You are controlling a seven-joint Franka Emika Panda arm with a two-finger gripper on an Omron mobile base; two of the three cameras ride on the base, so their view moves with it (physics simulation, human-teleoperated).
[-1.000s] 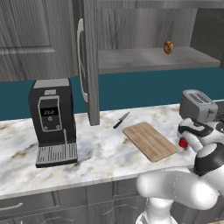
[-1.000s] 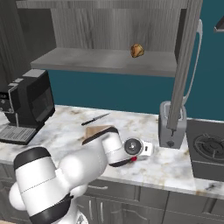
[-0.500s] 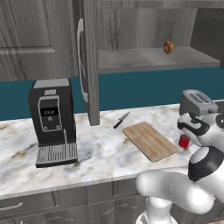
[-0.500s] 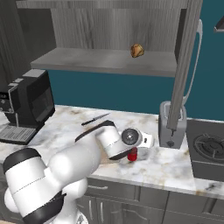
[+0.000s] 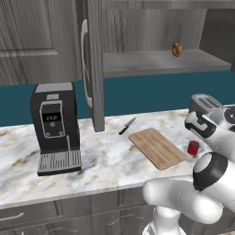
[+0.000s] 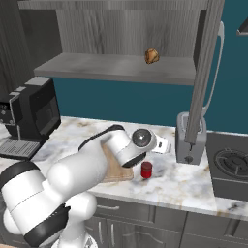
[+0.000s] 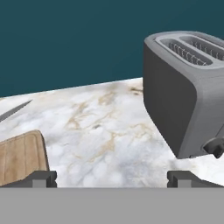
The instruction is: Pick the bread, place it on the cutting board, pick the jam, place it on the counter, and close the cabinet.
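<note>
One small red jam (image 5: 193,147) jar with a darker lid stands on the table (image 5: 110,156) beside the cutting board (image 5: 157,148) in our left base view; bread (image 5: 176,49) sits on the cabinet shelf. From the right, our arm folds low above the jam (image 6: 146,169). Our hand view shows the gripper (image 7: 112,178) spread wide, empty, facing the toaster (image 7: 186,92).

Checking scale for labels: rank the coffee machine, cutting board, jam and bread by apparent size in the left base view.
1. coffee machine
2. cutting board
3. jam and bread: similar in size, and the bread sits farther back, so unranked.
</note>
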